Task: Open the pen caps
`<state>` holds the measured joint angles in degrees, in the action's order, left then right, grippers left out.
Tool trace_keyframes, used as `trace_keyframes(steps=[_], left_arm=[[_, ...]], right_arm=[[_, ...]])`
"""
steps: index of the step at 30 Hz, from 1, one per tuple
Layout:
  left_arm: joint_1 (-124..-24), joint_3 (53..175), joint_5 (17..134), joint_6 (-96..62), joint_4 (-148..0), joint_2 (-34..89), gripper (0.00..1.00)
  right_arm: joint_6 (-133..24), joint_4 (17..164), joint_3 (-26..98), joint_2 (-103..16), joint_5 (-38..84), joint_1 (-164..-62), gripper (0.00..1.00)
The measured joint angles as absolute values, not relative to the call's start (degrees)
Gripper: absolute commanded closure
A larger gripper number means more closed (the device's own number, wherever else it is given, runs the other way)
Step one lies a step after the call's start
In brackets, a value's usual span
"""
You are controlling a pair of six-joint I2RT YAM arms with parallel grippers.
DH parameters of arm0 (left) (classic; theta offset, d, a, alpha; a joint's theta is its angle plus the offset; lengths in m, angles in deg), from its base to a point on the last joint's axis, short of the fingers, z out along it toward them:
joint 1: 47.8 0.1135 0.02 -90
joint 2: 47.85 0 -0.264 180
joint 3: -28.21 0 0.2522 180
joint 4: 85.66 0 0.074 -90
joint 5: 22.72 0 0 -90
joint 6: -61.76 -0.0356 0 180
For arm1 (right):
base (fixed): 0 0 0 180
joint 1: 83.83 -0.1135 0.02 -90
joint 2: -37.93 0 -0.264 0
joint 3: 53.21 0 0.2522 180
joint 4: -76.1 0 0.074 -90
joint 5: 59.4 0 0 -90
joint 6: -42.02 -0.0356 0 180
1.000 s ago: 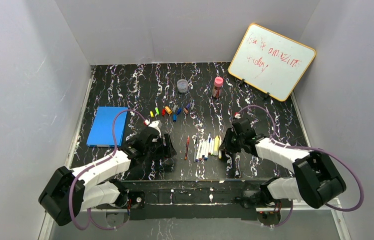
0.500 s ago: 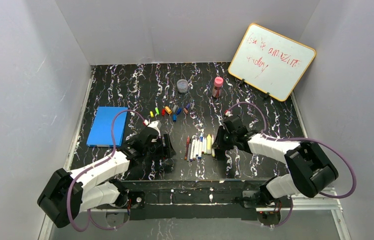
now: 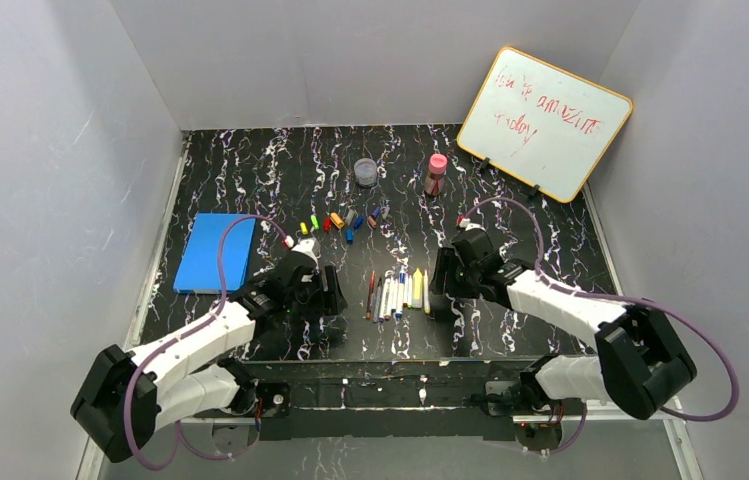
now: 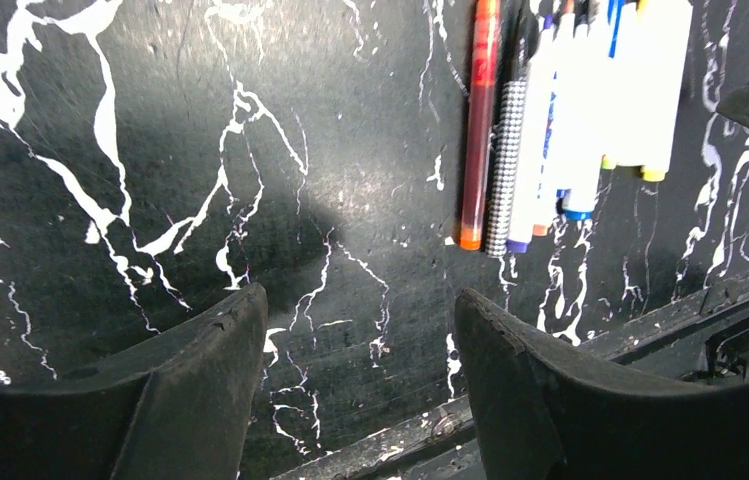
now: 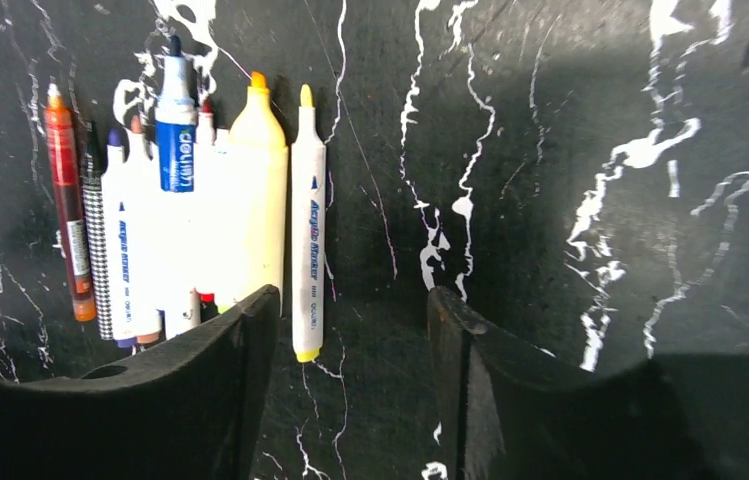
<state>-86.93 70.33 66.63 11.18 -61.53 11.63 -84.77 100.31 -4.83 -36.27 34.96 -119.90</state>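
Right wrist view has the right gripper (image 5: 350,310) with its two dark fingers (image 5: 240,380) spread apart and nothing clamped between them; the marbled black table (image 5: 550,150) shows through most of the gap. Only the near end of a white marker with a yellow tip (image 5: 308,240) lies in that gap, just beside one finger. That marker is the outermost of the pens (image 5: 200,220), which lie side by side in a tight row with bare nibs pointing away from the camera. Next to it come a yellow highlighter (image 5: 255,180), a marker with a blue label (image 5: 176,130), further white barrels, a houndstooth-patterned pen (image 5: 98,250) and a thin red pen (image 5: 67,210) at the far end of the row. In the left wrist view the left gripper (image 4: 358,300) also stands wide and empty, over bare table, with the row of pens off to one side and apart from it. From above, the pens sit between the two grippers near the front edge. The pen caps (image 3: 345,222) are scattered in a loose cluster farther back, well apart from both grippers. Behind them stand a round clear jar (image 3: 365,172) and a pink-capped bottle (image 3: 436,174). A blue pad (image 3: 215,252) lies at the left, and a whiteboard (image 3: 545,122) with red writing leans at the back right.
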Motion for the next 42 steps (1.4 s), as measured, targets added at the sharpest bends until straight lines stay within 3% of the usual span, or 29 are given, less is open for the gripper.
trace_keyframes(steps=[9,14,15,16,20,25,32,38,42], left_arm=[[-86.93,76.19,63.86,8.08,-58.3,8.31,0.26],[-86.93,79.95,58.28,7.33,-55.89,8.24,0.21],[-86.93,80.54,56.66,7.71,-55.37,8.22,0.06],[-86.93,81.15,54.54,8.3,-54.8,8.2,0.02],[-86.93,83.57,46.7,10.98,-50.87,8.4,0.02],[-86.93,90.59,42.17,9.76,-45.4,10.01,0.02],[-86.93,116.4,38.46,-2.46,-40.13,14.17,0.02],[-87.02,135.16,36.38,-8.16,-39.68,15.68,0.02],[-87.15,141.49,37.23,-8.99,-39.04,18.28,0.02]], right_arm=[[-79.77,104.71,-0.33,-25.19,43.45,-119.9,0.24],[-77.89,104.95,3.41,-28.7,53.19,-120.97,0.11],[-77.76,104.9,4.48,-30.34,56.03,-121.91,0.08],[-77.63,104.88,5.42,-31.81,58.48,-123.07,0.06],[-76.34,103.9,10.88,-39.37,67.44,-129.41,0.02],[-76.2,103.27,17.61,-45.93,65.5,-127.18,0.02],[-72.82,110.61,35.08,-46.39,59.34,-120.25,0.02],[-61.71,107.33,45.59,-34.89,66.07,-131.71,0.02],[-52.01,103.16,53.15,-35.04,75.99,-141.45,0.02]])
